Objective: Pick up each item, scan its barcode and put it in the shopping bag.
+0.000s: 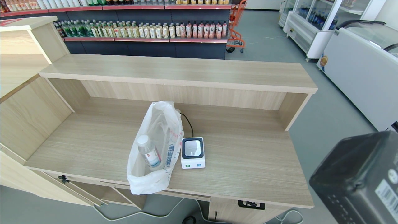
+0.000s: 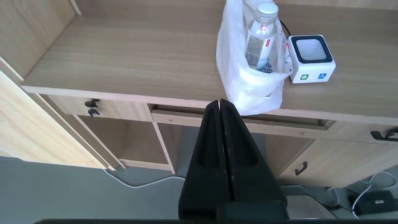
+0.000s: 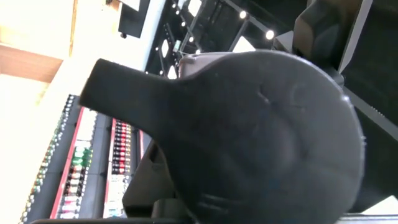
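A white plastic shopping bag [image 1: 155, 149] stands open on the wooden counter [image 1: 248, 155], with a clear water bottle [image 1: 148, 152] upright inside it. Touching the bag's right side is a white barcode scanner [image 1: 193, 152] with a dark window, its black cable running back behind the bag. My left gripper [image 2: 221, 107] is shut and holds nothing. It hangs in front of the counter, higher than its front edge and short of the bag [image 2: 239, 81], bottle [image 2: 260, 34] and scanner [image 2: 311, 59]. My right gripper [image 3: 99, 87] is raised beside the counter's right end and points up toward the shelves.
A raised ledge [image 1: 177, 70] runs along the back of the counter, and side walls close both ends. Drawers and handles [image 2: 93, 109] sit under the front edge. Shelves of bottles [image 1: 143, 31] stand behind, and freezers [image 1: 357, 62] line the right.
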Available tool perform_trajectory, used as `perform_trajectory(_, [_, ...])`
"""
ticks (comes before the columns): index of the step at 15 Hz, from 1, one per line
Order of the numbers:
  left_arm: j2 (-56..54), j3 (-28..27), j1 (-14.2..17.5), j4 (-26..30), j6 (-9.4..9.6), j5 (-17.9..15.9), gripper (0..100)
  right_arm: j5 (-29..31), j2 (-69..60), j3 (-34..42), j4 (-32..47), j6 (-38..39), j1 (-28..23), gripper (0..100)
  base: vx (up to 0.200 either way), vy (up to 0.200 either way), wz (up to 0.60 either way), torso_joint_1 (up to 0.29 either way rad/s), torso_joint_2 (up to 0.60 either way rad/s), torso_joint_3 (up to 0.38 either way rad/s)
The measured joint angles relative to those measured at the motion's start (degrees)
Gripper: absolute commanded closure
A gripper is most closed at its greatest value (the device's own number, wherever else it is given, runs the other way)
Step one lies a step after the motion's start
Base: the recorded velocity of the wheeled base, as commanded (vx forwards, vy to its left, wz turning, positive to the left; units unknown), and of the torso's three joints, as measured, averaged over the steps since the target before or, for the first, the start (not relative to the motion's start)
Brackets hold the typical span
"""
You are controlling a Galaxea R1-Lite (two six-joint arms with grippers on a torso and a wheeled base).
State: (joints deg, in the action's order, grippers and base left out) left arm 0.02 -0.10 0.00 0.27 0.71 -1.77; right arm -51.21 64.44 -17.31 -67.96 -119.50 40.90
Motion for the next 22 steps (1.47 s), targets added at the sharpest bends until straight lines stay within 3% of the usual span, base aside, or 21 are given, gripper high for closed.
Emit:
perform_trajectory(13, [0.0, 0.0, 0.0, 0.0, 0.0, 0.0, 100, 0.99, 0.79, -0.33, 0.06, 2.96, 1.21, 100, 0.0, 0.0, 0.0, 0.0, 0.0, 0.0])
perform_trajectory(15, [0.0, 0.0, 0.0, -0.02, 0.0, 0.0, 100, 8.92, 1.46, -0.84, 0.11, 10.79, -1.62, 100, 0.0, 0.0, 0.0, 0.0, 0.0, 0.0])
perform_trajectory(18, [0.0, 0.0, 0.0, 0.0, 0.0, 0.0, 100, 37.73, 2.67, -0.51, 3.91, 40.19, -4.0, 100, 0.0, 0.0, 0.0, 0.0, 0.0, 0.0])
perform_trajectory(19, [0.0, 0.0, 0.0, 0.0, 0.0, 0.0, 100, 44.54, 2.51, -0.32, 6.41, 47.21, -5.16, 100, 0.0, 0.0, 0.0, 0.0, 0.0, 0.0])
perform_trajectory(22, [0.0, 0.0, 0.0, -0.02, 0.0, 0.0, 100, 49.98, 1.05, -0.94, 13.69, 72.33, -12.32, 100, 0.0, 0.0, 0.0, 0.0, 0.0, 0.0])
